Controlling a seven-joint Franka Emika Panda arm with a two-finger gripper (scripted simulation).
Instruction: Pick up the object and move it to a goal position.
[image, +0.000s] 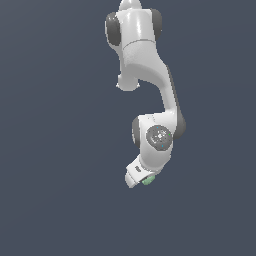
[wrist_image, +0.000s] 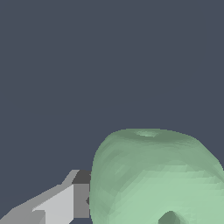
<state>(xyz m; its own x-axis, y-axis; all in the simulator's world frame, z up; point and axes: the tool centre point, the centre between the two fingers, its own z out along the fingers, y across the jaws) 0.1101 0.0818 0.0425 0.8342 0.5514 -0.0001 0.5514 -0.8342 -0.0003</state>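
The little green cube (wrist_image: 157, 179) sits right against one of the fingers (wrist_image: 65, 203), at its 3 o'clock. I cannot tell if the fingers squeeze it.

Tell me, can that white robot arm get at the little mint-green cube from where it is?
Probably yes. The mint-green rounded cube sits right at the gripper, against one grey finger, with nothing else between them. Whether it is already gripped is unclear.

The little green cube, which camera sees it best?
The wrist view. There the green cube fills much of the picture, so you can see its rounded corners and dimples, right beside a gripper finger. In the exterior view it is only a tiny green speck peeking out at the gripper.
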